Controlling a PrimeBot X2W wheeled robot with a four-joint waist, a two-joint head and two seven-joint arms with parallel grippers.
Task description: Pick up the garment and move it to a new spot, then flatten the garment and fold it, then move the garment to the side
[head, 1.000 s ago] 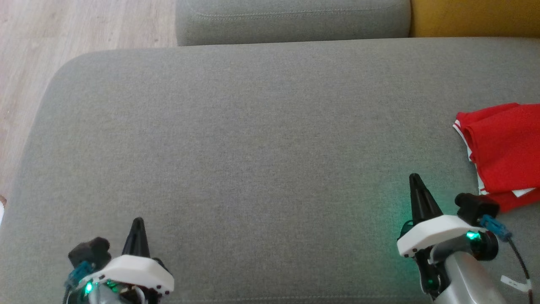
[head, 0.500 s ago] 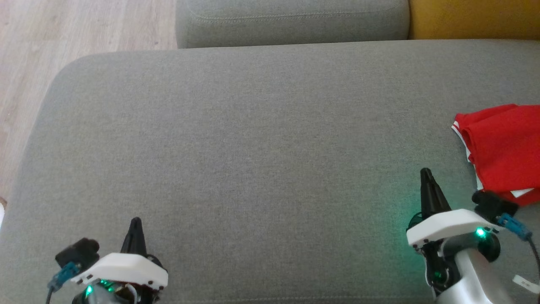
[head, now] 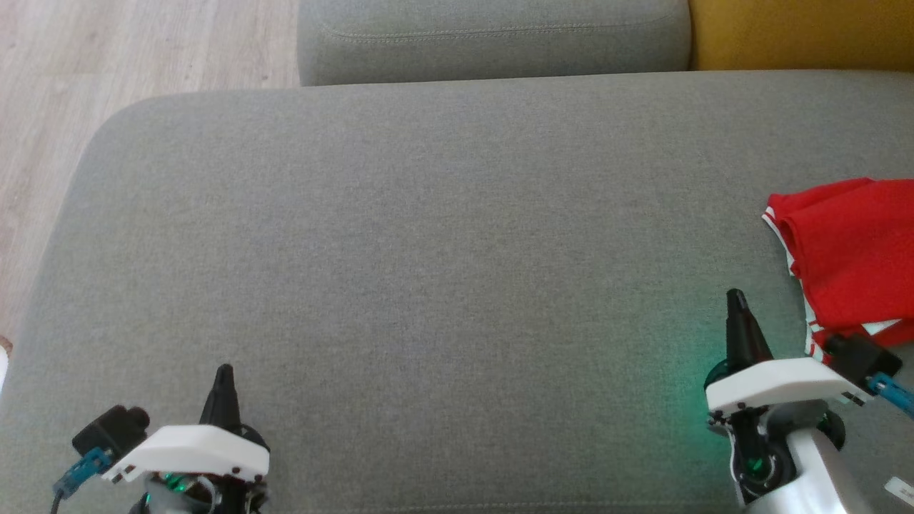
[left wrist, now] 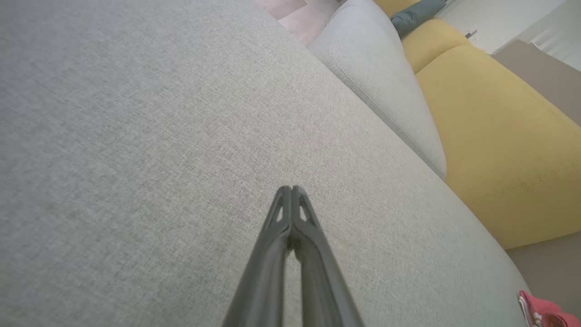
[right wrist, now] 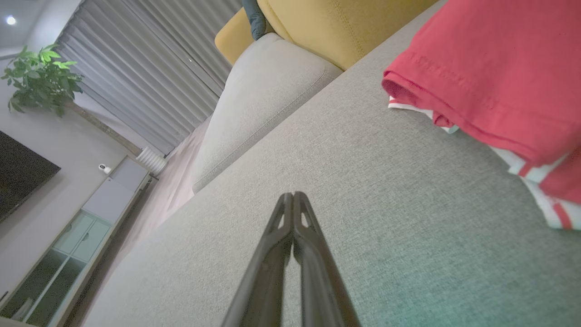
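Note:
The garment (head: pixel 853 250) is red with white-and-red striped trim, folded into a compact pile at the right edge of the grey sofa seat (head: pixel 428 250). In the right wrist view the garment (right wrist: pixel 499 77) lies up and to the right of my fingers. My right gripper (head: pixel 735 300) is shut and empty, just left of the pile's near corner. At the lower left my left gripper (head: pixel 224 371) is shut and empty, far from the garment. A corner of the garment (left wrist: pixel 542 313) shows at the bottom right of the left wrist view.
A grey back cushion (head: pixel 493 36) and a yellow cushion (head: pixel 800 32) stand behind the seat. Wooden floor (head: pixel 107 57) lies off the seat's rounded left edge. The right wrist view shows curtains, a plant (right wrist: pixel 41 81) and a cabinet (right wrist: pixel 68 245) beyond.
Both arms have moved outward: the left gripper drifted left, the right gripper moved right toward the garment's near corner. The garment lies where it was.

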